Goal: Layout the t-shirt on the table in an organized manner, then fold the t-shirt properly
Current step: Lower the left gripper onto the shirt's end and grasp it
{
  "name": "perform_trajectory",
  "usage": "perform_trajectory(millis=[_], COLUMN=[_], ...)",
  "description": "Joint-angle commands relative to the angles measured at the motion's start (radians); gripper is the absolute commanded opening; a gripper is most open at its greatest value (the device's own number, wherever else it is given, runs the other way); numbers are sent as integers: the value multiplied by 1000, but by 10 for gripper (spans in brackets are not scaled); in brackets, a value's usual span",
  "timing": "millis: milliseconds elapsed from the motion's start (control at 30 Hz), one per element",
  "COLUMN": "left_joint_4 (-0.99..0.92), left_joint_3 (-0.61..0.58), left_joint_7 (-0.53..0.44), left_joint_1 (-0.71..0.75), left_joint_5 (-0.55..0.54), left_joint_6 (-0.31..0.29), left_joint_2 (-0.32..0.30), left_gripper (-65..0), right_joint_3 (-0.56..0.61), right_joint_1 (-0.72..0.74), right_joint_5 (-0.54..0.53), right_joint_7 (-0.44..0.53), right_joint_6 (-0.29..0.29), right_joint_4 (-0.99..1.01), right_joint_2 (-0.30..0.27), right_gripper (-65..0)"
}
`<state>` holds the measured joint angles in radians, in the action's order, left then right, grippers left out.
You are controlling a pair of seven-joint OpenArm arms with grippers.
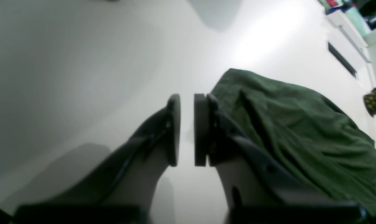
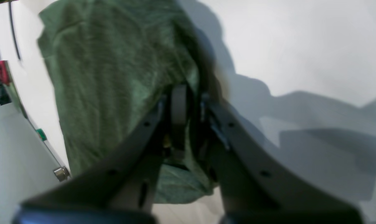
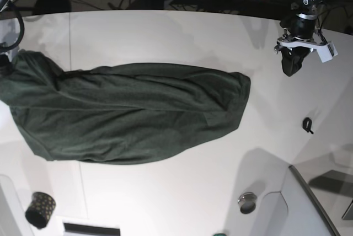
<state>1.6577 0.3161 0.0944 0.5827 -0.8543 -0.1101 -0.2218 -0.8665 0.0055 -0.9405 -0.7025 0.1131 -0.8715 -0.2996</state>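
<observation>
The dark green t-shirt [image 3: 127,114] lies as a long rumpled band across the left and middle of the white table [image 3: 165,32]. Its left end rises at the base view's left edge, where the right arm is almost out of frame. In the right wrist view my right gripper [image 2: 188,105] is shut on a fold of the t-shirt [image 2: 107,77]. My left gripper [image 3: 290,69] hangs over bare table at the far right, apart from the shirt. Its pads [image 1: 173,130] stand almost together with nothing between them, and the t-shirt [image 1: 300,124] lies off to one side.
A black cup with yellow dots [image 3: 39,209] stands near the front left edge. A small black clip [image 3: 308,125] lies right of the shirt. A round metal fitting [image 3: 247,202] and a grey panel [image 3: 309,203] sit at the front right. Cables run behind the far edge.
</observation>
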Motion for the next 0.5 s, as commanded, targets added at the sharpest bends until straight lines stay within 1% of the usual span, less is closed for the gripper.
perform_trajectory(millis=[0,133,167,233,267,300,333,367,400,433,467], left_joint_4=[14,6,3,-4,-8,-12,-17,-23,-26,-34,-43], left_joint_3=[-7,-79,-102,-114,-114,-114,-114,-114,-114,-114,-114], left_joint_7=[-22,-20,-11,57,89,113,124,126,123,121,121], left_joint_1=[7,-7,-14,-25,-42,-56,-60,-65,-68,-69,-71], left_joint_5=[-7,-7,-7,-6,-6,-6,-6,-6,-6,-6,-6], left_joint_6=[-10,-10,-10,-10,-10,-10,-10,-10,-10,-10,-10], left_joint_2=[-8,-18,-26,-26,-23,-21,-21,-20,-20,-18,-18], left_gripper=[-578,-571,-548,-451,-387,-303,-237,-186,-143,-114,-100], right_joint_3=[-3,-1,-1,-1,-1,-3,-3,-3,-3,-3,-3], right_joint_1=[9,8,6,6,4,4,4,4,3,0,-12], right_joint_5=[-16,-16,-16,-16,-16,-16,-16,-16,-16,-16,-16], right_joint_7=[4,2,-1,-21,-33,-42,-47,-49,-49,-49,-49], right_joint_6=[9,9,10,10,10,10,10,10,10,10,12], right_joint_4=[-19,-21,-21,-21,-21,-21,-22,-24,-36,-50,-67], right_joint_2=[-26,-26,-26,-26,-26,-26,-26,-26,-26,-26,-26], right_gripper=[-644,-647,-647,-647,-647,-648,-648,-648,-648,-648,-648])
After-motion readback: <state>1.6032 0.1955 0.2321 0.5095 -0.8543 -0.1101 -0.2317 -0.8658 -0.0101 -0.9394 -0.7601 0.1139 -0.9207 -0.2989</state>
